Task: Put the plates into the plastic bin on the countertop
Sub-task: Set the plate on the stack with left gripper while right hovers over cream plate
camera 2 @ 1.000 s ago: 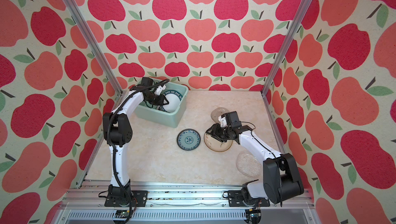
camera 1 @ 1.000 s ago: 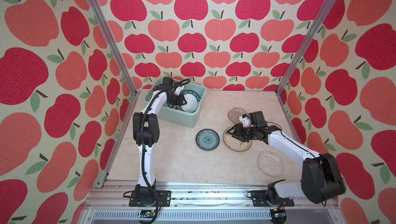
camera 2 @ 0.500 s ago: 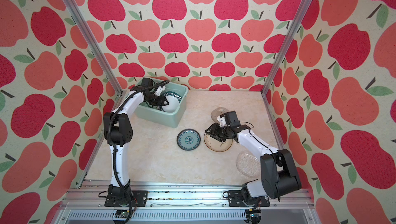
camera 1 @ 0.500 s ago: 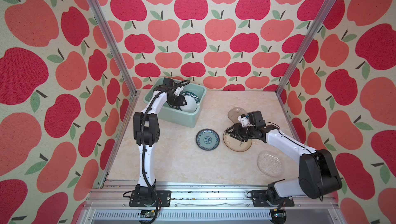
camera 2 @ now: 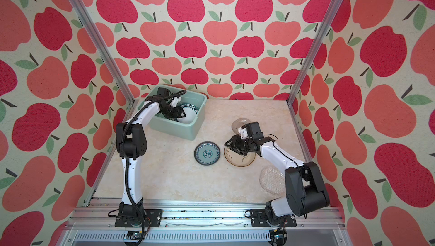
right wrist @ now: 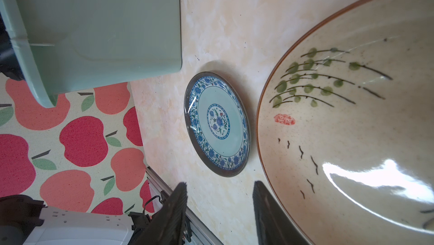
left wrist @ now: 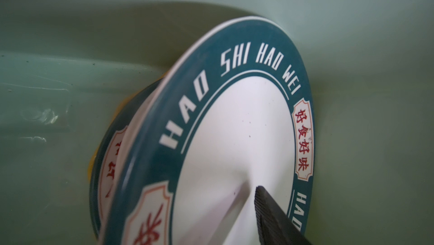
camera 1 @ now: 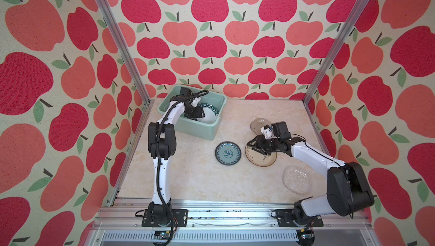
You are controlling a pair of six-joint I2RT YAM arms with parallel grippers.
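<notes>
My left gripper (camera 1: pixel 197 113) reaches into the plastic bin (camera 1: pixel 179 125) at the back left. Its one visible finger (left wrist: pixel 270 215) stands just off the face of a white plate with a dark lettered rim (left wrist: pixel 234 138). That plate leans tilted on another lettered plate (left wrist: pixel 110 161) and a yellow one (left wrist: pixel 90 166). My right gripper (right wrist: pixel 220 184) is open and empty, low over the countertop (camera 1: pixel 195 176) at the left rim of the cream bamboo-drawn plate (right wrist: pixel 352 126). The teal patterned plate (camera 1: pixel 227 153) lies flat just left of it.
Two glass plates lie on the right, one behind my right wrist (camera 1: pixel 257 123) and one near the front beside the right arm (camera 1: pixel 296 180). Aluminium rails (camera 1: pixel 211 206) edge the counter, and apple-patterned walls close it on three sides.
My left gripper's jaws have widened and let go of the lettered plate, which now rests in the bin. My right gripper has stayed near the cream plate's left rim.
</notes>
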